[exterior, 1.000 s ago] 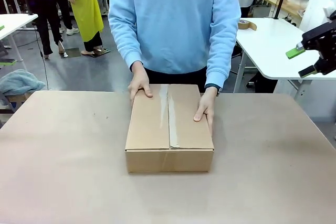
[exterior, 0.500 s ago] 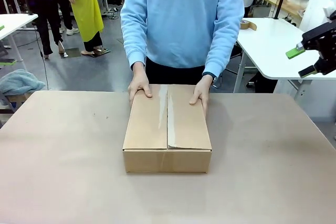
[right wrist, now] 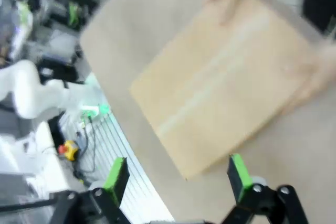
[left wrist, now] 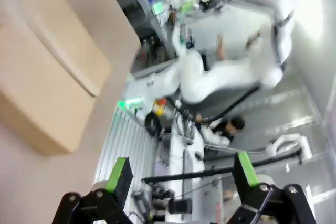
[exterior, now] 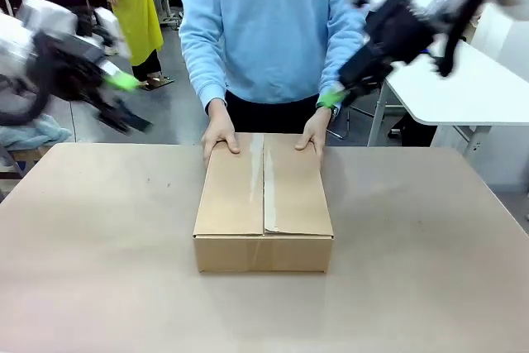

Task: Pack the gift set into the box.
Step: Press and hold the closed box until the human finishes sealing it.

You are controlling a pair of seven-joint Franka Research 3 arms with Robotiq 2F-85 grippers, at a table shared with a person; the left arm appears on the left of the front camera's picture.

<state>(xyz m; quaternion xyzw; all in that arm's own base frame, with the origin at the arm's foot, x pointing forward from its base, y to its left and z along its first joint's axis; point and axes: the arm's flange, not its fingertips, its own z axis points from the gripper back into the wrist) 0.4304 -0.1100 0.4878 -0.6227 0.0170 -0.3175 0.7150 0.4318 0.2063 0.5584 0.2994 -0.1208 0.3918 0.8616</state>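
Note:
The box (exterior: 264, 202) lies in the middle of the table with its top flaps shut and a taped seam running along it. The person holds its far corners with both hands (exterior: 220, 132). The gift set is hidden. My left gripper (exterior: 126, 101) hangs blurred in the air at the left, well away from the box, open and empty. My right gripper (exterior: 340, 93) hovers above the person's other hand (exterior: 315, 132), also open. The left wrist view shows open fingers (left wrist: 118, 174) and the box (left wrist: 47, 77) off to the side. In the right wrist view the box (right wrist: 226, 82) lies beyond the open fingers (right wrist: 237, 174).
The brown table (exterior: 99, 270) has free room all around the box. A white table (exterior: 446, 80) stands at the back right. A blue cloth (exterior: 33, 131) lies beyond the table's left edge. Other people stand far behind.
Both arms have swung in fast: the left one entered from the left, the right one moved from the far right edge to above the person's hand. The box stays put.

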